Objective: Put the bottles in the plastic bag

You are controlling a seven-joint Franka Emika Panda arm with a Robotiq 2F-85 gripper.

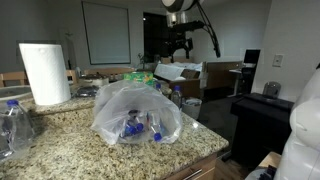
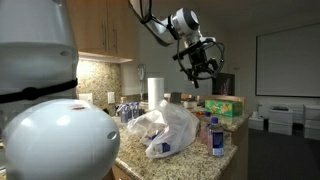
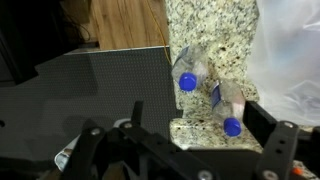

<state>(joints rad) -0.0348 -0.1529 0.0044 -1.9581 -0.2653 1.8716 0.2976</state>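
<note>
The plastic bag (image 1: 135, 108) lies crinkled on the granite counter, and also shows in an exterior view (image 2: 165, 130). Bottles with blue caps (image 1: 138, 128) show through its film. Two bottles stand beside the bag near the counter's end (image 2: 215, 135). In the wrist view they appear from above, one (image 3: 188, 76) next to another (image 3: 228, 106), with the bag (image 3: 290, 50) at the right edge. More bottles stand at the other end of the counter (image 1: 12, 122). My gripper (image 3: 200, 118) is open and empty, high above the counter's end in both exterior views (image 1: 180, 45) (image 2: 200, 62).
A white paper towel roll (image 1: 45, 72) stands on the counter beyond the bag. A green box (image 2: 225, 105) sits behind the bag. The counter edge drops to a dark floor (image 3: 80, 90) just beside the two bottles.
</note>
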